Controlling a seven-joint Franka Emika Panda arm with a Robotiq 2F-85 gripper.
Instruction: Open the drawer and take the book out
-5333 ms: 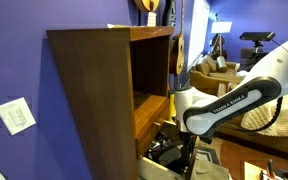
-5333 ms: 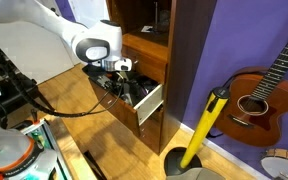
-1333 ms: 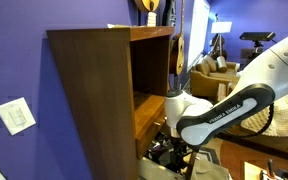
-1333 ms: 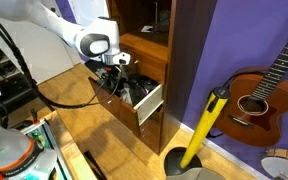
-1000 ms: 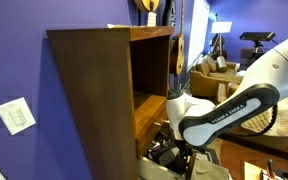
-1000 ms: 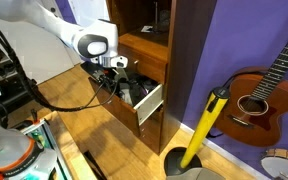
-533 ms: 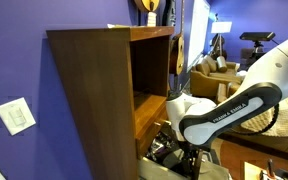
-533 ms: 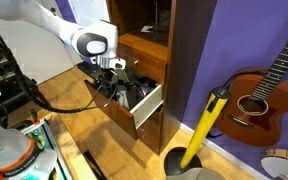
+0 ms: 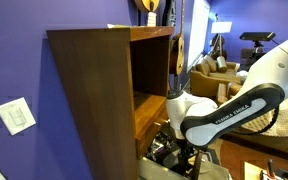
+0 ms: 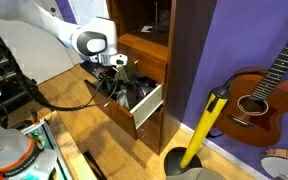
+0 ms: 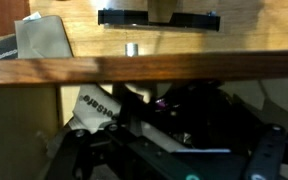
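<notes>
Drawer (image 10: pixel 150 106), brown with plain front, out from dark cabinet (image 10: pixel 180 60), dark clutter inside; gripper (image 11: pixel 172 152) inside, fingers spread.

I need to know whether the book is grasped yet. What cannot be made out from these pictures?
- Book: in both exterior views the drawer holds a dark jumble, partly covered by the end effector; no book stands out.
- Jaws: too small in the exterior views and partly cut off by the bottom edge in the wrist view, but enough shows there to see they are open.
- Wrist view: a wooden edge crosses it; below is dark and blurred.
</notes>
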